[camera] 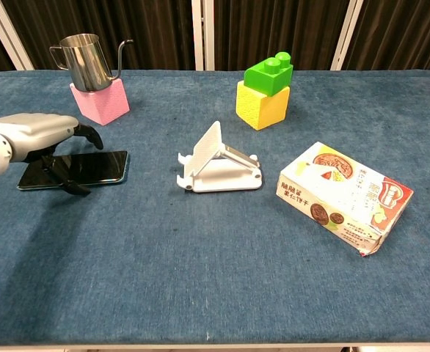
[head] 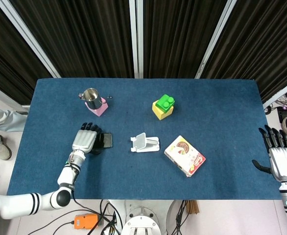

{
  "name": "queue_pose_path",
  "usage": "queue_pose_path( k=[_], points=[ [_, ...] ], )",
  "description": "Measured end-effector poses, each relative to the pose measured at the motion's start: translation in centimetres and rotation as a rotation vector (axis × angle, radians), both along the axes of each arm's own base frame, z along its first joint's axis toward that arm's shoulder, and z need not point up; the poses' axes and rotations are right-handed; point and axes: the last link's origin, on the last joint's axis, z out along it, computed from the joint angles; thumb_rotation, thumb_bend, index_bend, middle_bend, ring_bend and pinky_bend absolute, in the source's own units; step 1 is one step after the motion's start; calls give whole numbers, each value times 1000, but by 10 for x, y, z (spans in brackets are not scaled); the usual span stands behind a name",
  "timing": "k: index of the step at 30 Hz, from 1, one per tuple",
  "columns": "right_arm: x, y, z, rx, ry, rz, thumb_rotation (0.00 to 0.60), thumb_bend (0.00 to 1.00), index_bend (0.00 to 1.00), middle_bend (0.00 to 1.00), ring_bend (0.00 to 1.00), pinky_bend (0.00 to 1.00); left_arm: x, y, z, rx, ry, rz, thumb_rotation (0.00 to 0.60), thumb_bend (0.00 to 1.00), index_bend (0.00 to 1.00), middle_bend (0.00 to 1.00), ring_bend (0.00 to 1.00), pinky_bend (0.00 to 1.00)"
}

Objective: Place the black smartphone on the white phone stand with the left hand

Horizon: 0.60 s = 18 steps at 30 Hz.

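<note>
The black smartphone [camera: 101, 167] lies flat on the blue table, left of the white phone stand [camera: 219, 165]. My left hand [camera: 39, 136] arches over the phone's left part, its fingers curved past the far edge and its thumb down at the near edge. From the head view my left hand [head: 86, 139] hides most of the phone [head: 107, 140], and the stand [head: 144, 143] stands apart to its right with nothing on it. My right hand [head: 282, 159] hangs beyond the table's right edge, fingers spread, holding nothing.
A steel pitcher [camera: 90, 62] sits on a pink block [camera: 100, 103] behind the phone. A green brick [camera: 268, 73] tops a yellow block [camera: 263, 106] behind the stand. A cookie box [camera: 343, 196] lies to the stand's right.
</note>
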Motion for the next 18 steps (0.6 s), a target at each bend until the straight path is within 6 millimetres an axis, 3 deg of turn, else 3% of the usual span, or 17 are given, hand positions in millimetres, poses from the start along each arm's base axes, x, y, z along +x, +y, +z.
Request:
queue_pose_path(
  k=[5,13,18],
  points=[
    [-2,1,0,0,-6,-6,600,311,0,55,0,52,-1,2,-2,-14,20,6,512,172,269,126,0,0],
    [-5,2,0,-1,-15,-13,600,311,0,55,0,52,-2,3,-6,-14,-10,9,513,196,438,142,0,0],
    [-5,3,0,-2,-16,-14,600,311,0,55,0,52,-3,1,-4,-1,-81,19,522,196,452,202,34,0]
  ],
)
